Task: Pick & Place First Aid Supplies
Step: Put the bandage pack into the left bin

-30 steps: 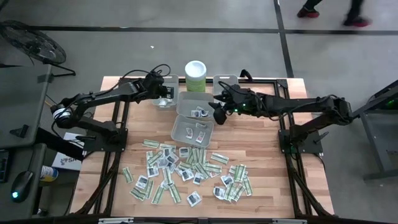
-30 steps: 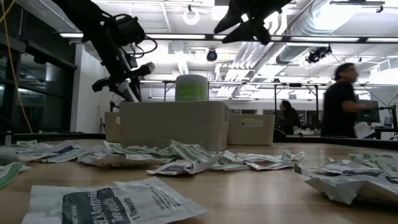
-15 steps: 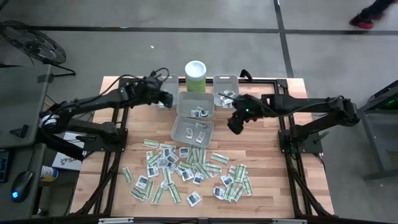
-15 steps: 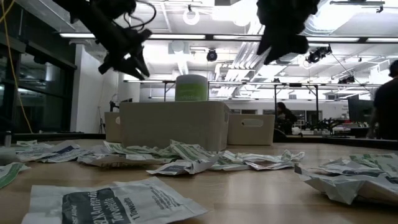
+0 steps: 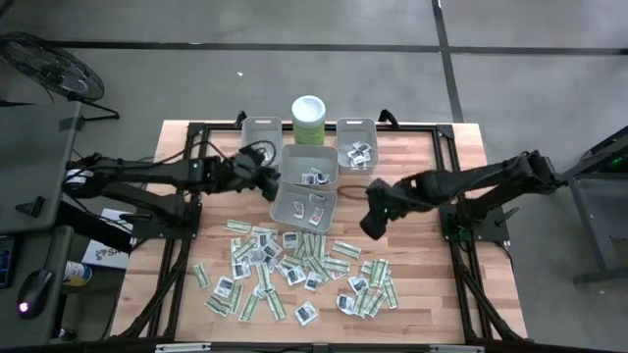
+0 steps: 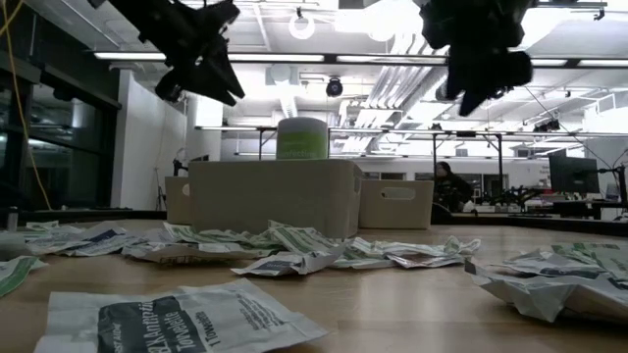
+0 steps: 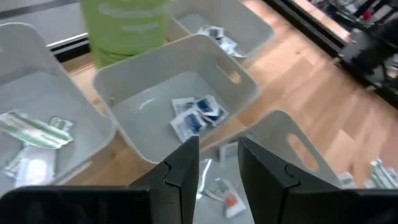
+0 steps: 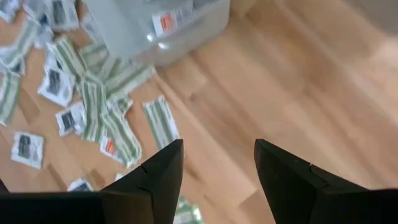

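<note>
The first aid supplies (image 5: 294, 270), flat green-white strips and white squares, lie scattered on the near half of the wooden table (image 5: 422, 284); more lie in the grey bins. My left gripper (image 5: 273, 184) hangs open and empty above the left edge of the two middle bins, and its wrist view shows blue-white packets (image 7: 196, 118) in the far middle bin (image 7: 180, 93). My right gripper (image 5: 371, 224) is open and empty, tipped down over bare wood to the right of the near bin (image 5: 302, 204), with strips (image 8: 93, 99) beyond its fingers.
Four grey bins stand at the back: far left (image 5: 260, 132), far right (image 5: 356, 142), middle (image 5: 308, 167) and near. A pale green canister with a white lid (image 5: 308, 120) stands between the far bins. Bare wood lies at the right (image 5: 432, 226).
My left gripper has swung from above the far left bin toward the table's near right, rising a little, to the left edge of the middle bins. My right gripper has gone from above the middle bin toward the near right edge, sinking and tipping downward. Neither gap has changed.
</note>
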`<state>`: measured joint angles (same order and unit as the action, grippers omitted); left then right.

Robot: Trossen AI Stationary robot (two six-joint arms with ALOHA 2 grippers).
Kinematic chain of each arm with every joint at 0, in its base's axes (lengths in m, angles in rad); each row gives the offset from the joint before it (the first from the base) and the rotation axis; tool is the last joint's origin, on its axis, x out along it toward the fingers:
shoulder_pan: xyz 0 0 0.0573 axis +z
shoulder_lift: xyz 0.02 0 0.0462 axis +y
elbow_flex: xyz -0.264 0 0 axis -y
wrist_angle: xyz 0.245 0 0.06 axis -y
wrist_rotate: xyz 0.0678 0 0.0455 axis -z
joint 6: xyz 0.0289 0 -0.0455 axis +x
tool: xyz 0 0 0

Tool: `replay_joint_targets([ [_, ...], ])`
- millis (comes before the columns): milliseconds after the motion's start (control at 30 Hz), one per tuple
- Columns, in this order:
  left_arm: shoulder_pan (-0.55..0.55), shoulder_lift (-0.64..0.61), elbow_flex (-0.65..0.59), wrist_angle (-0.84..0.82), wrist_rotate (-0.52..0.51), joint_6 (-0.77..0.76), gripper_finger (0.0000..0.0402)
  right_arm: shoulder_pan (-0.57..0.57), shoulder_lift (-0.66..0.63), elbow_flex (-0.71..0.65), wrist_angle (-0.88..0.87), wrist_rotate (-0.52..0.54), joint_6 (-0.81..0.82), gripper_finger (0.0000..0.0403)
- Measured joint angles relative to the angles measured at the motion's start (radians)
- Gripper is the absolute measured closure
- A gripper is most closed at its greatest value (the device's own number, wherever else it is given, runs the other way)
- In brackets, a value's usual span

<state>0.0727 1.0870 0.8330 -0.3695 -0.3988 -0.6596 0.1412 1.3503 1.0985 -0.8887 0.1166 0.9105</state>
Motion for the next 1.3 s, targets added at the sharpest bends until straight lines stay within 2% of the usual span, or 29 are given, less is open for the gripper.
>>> replay_joint_targets([
  [267, -0.13, 0.0, 0.0, -0.025, -0.054, 0.024, 0.0291, 0.149, 0.084, 0.0, 0.028, 0.058, 0.283, 0.0212],
  [467, -0.184, 0.0, 0.0, -0.046, -0.017, 0.027, 0.0291, 0.237, 0.174, 0.0, 0.082, 0.057, 0.496, 0.0212],
  [733, -0.274, 0.0, 0.0, -0.064, -0.003, 0.077, 0.0291, 0.29, 0.294, -0.002, 0.129, 0.075, 0.715, 0.0212],
  [1067, -0.317, -0.001, 0.0, -0.081, 0.034, 0.11, 0.0291, 0.3, 0.33, -0.006, 0.177, 0.123, 0.819, 0.0212],
  [1300, -0.317, -0.001, 0.0, -0.087, 0.106, 0.136, 0.0291, 0.305, 0.325, -0.164, 0.367, 0.107, 0.905, 0.0212],
])
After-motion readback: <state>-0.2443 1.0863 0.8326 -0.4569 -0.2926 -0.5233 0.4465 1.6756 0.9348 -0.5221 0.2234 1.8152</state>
